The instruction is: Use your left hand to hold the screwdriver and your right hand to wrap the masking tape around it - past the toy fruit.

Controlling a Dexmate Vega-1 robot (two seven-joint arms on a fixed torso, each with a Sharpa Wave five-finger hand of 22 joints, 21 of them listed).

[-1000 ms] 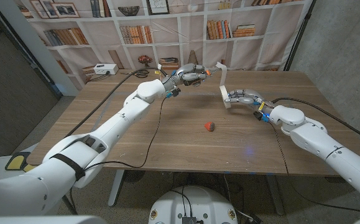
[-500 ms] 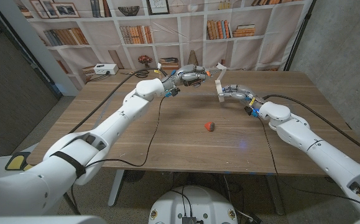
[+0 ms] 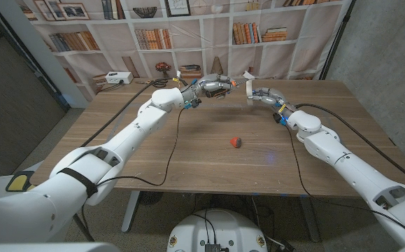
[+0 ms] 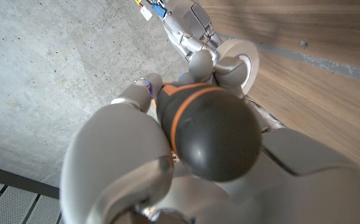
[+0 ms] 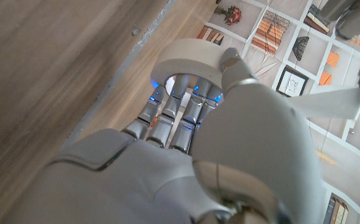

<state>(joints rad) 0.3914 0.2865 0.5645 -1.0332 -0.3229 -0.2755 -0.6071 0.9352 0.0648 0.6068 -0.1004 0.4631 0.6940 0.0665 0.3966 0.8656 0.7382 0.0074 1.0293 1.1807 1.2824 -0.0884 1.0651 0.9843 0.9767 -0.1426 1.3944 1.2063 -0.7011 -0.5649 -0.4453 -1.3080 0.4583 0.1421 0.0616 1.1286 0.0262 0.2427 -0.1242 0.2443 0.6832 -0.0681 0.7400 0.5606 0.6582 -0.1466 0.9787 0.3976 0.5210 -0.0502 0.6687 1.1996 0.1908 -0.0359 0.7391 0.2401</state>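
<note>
No readable writing or labels anywhere. Nearest on the wooden surface sits the toy fruit, small and red, alone mid-table, well apart from both hands. Further back, both hands are raised above the far part of the surface, close together. Left hand has fingers curled tight around the screwdriver; black handle with an orange ring, butt end facing the left wrist camera. Long axis runs roughly level, tip end pointing toward the right hand; shaft itself too small to make out. Right hand holds the roll of masking tape, whitish ring; in the right wrist view the fingers pass through the roll's hole and the thumb lies over its outer rim. Roll sits just beside the screwdriver's tip end; contact cannot be told. A loose tape strip stretches from the roll side toward the screwdriver. Behind the table, bookshelves with books.
</note>
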